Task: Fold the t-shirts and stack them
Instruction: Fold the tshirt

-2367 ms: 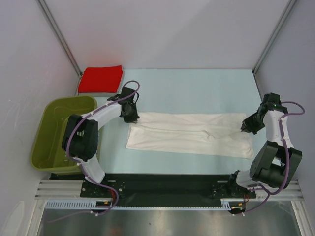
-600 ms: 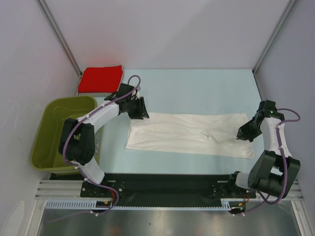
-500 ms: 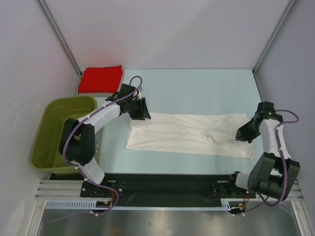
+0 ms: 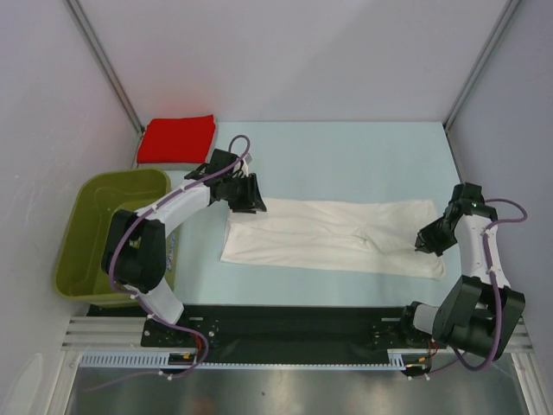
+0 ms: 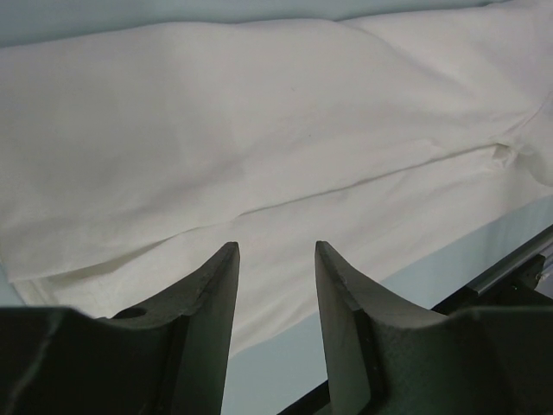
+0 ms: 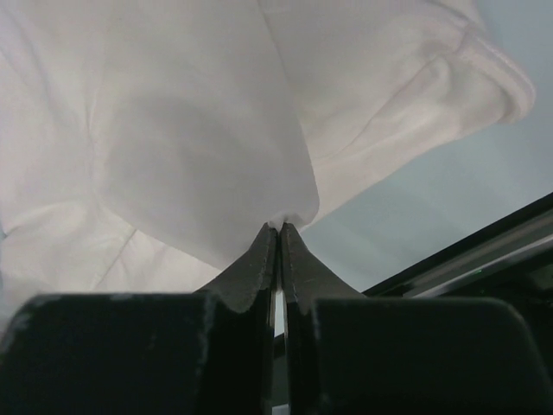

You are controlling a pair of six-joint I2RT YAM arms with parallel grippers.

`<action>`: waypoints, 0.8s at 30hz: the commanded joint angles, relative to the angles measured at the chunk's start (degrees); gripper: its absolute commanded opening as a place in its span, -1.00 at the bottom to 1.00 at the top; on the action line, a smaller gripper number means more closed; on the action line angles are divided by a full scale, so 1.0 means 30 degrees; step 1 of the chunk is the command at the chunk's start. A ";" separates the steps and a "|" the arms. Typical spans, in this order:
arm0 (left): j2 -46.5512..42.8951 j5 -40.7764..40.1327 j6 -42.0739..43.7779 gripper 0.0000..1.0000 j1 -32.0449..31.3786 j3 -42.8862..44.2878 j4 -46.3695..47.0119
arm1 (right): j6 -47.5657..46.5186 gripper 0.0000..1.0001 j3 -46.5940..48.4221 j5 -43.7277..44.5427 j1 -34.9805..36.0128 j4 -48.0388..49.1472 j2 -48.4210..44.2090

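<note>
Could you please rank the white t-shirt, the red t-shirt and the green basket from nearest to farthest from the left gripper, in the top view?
1. white t-shirt, right beside the left gripper.
2. red t-shirt, far-left corner.
3. green basket, left of the table.

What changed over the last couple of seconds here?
The left end effector, open, slid right to the far corner of the white t-shirt. The right end effector came nearer, now shut on its edge. Red t-shirt and basket stayed put.
</note>
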 commanded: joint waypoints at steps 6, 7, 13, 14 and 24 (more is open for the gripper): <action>-0.0633 0.0356 0.0861 -0.07 0.0026 -0.0208 0.0346 | 0.1855 -0.96 -0.0570 0.0223 0.0701 -0.0423 -0.1666; -0.0604 0.0414 0.0920 -0.07 0.0084 -0.0266 0.0404 | 0.2002 -0.98 -0.0687 0.0310 0.0701 -0.0946 -0.1930; -0.0165 0.0678 0.0891 -0.06 0.0406 -0.0033 0.0493 | 0.3231 -1.00 -0.1245 0.0370 0.0555 -0.1712 -0.3074; -0.0106 0.0708 0.0920 -0.06 0.0436 0.0112 0.0492 | 0.3350 -1.00 -0.1361 0.0224 0.0584 -0.1655 -0.3104; 0.0480 0.1147 0.1037 -0.06 0.0670 0.0436 0.0464 | 0.1976 -0.98 0.0562 0.0661 0.0408 0.0775 0.0604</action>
